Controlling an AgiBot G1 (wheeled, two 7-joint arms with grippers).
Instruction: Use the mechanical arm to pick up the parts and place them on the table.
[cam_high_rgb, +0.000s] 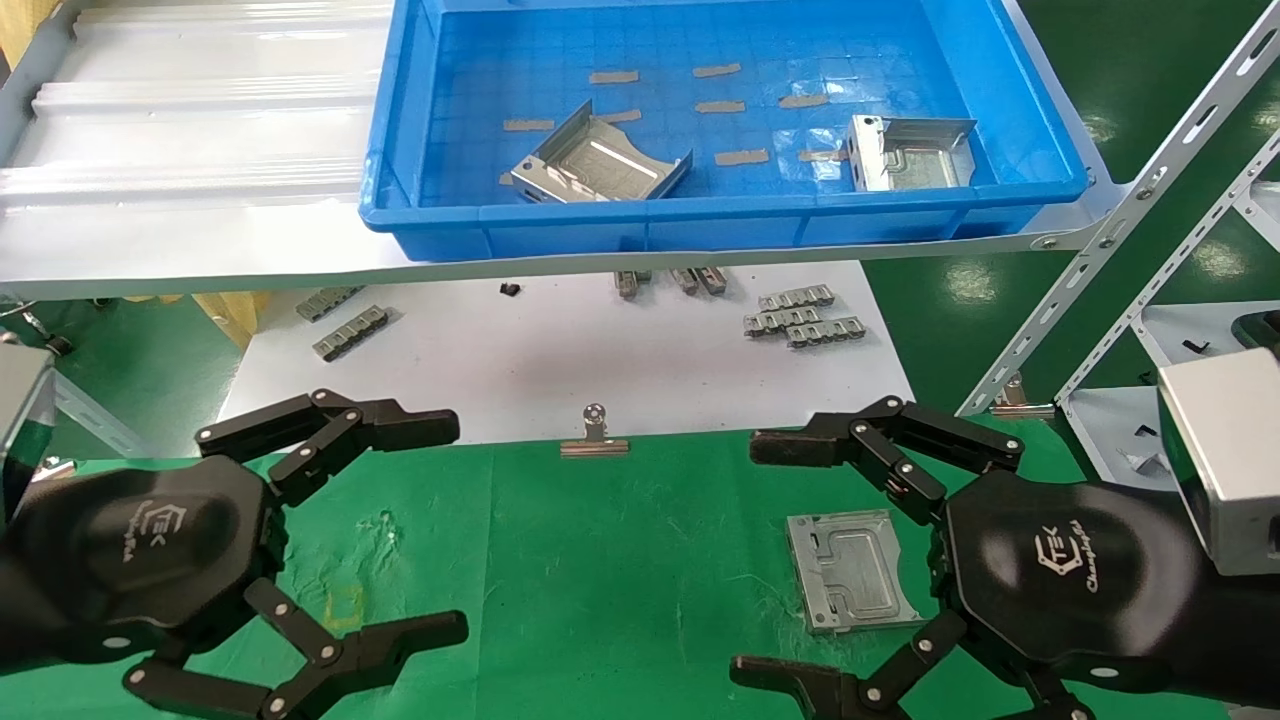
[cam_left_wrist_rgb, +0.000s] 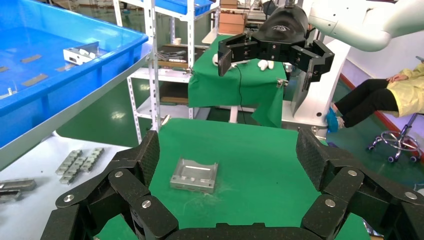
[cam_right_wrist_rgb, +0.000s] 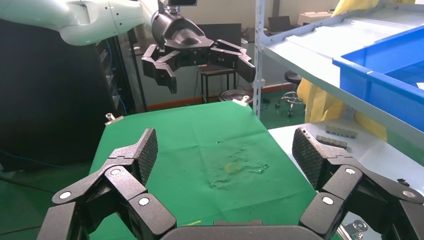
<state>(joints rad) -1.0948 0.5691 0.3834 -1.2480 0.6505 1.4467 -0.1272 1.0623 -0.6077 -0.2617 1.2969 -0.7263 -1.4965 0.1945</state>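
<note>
White "TEK" logo on left gripper (cam_high_rgb: 330, 545) palm, same on right gripper (cam_high_rgb: 830, 570)

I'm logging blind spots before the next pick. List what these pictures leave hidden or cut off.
- Head view: the right gripper covers some of the table.
- Head view: the tray and shelf hide the far side of the white board; some links are half covered.
- Head view: the picture's lower edge cuts off the left gripper.
- Right wrist view: the part is out of sight.
</note>
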